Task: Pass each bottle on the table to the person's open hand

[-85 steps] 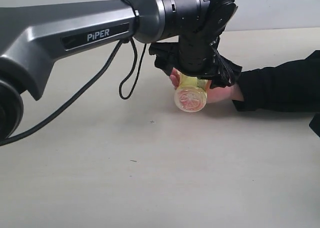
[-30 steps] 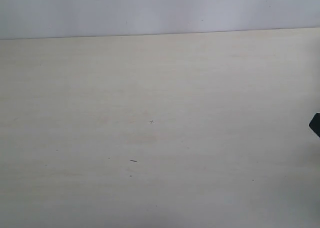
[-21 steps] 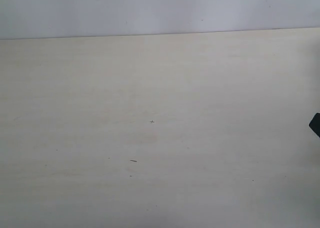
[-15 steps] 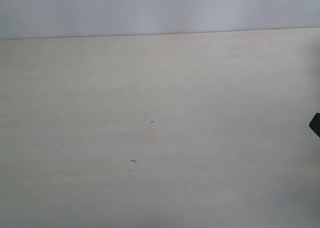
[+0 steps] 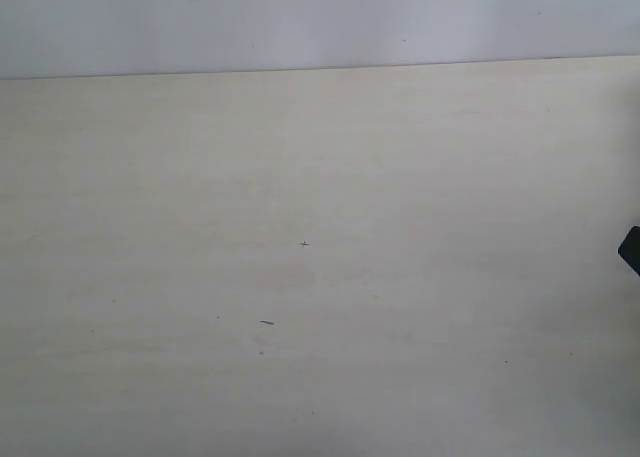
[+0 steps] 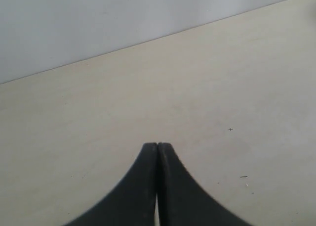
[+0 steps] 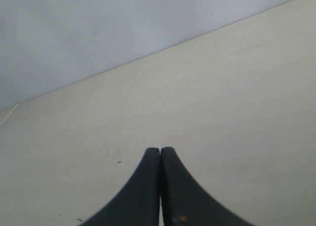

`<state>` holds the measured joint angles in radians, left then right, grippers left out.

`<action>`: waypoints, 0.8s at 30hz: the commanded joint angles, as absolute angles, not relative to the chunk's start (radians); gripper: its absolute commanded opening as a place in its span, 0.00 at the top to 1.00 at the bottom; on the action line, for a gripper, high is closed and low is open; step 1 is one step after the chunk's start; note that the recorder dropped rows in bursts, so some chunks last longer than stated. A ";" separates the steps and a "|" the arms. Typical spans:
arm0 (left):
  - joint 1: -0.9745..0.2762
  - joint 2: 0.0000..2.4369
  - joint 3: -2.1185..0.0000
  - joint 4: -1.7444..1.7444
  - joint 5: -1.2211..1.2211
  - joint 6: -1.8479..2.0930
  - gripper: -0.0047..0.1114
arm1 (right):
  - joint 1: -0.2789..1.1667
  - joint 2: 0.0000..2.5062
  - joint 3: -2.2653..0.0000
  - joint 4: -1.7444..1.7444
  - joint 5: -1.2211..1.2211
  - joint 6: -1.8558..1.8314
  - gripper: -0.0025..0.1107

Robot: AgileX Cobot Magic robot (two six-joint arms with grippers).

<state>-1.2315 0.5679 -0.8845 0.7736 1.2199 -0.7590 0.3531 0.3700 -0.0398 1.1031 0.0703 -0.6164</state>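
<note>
Exterior view: the table (image 5: 320, 277) fills most of the frame and runs out of it on the left, right and near sides; only its far edge shows, a straight line meeting a pale wall (image 5: 320, 22); at the right border a small dark shape (image 5: 631, 249) is cut off, and we cannot tell what it is; a tiny speck (image 5: 304, 244) sits near the middle, a short dark dash (image 5: 267, 323) nearer us; the top lies flat and open across its width; where the bottles are, and which way they point, we cannot tell from any view.

Left wrist view: the left tool (image 6: 157, 147) has its two black fingers pressed together at the tips, gripping nothing; their bases are cut off by the frame; it is well clear of the table; open tabletop stretches ahead to the far edge and wall.

Right wrist view: the right tool (image 7: 160, 150) is likewise fully closed on nothing; a faint reddish spot (image 7: 181, 218) on one finger is too blurred to identify; the table's far edge slants across, the wall behind it.
</note>
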 commanded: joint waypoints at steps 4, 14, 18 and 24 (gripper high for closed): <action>-1.104 0.542 -0.881 0.779 1.221 -0.764 0.96 | 0.350 0.364 -0.037 1.099 0.065 -0.626 0.98; -0.692 0.494 -0.881 0.779 1.221 -0.764 0.96 | 0.350 0.364 -0.037 1.099 0.065 -0.626 0.98; -0.580 0.469 -0.881 0.779 1.221 -0.764 0.96 | 0.350 0.364 -0.037 1.099 0.065 -0.626 0.98; -0.437 0.405 -0.881 0.779 1.221 -0.764 0.96 | 0.350 0.364 -0.037 1.099 0.065 -0.626 0.98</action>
<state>-0.4916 0.4377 -0.8845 0.7736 1.2240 -0.7590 0.3531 0.3700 -0.0398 1.1031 0.0703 -0.6164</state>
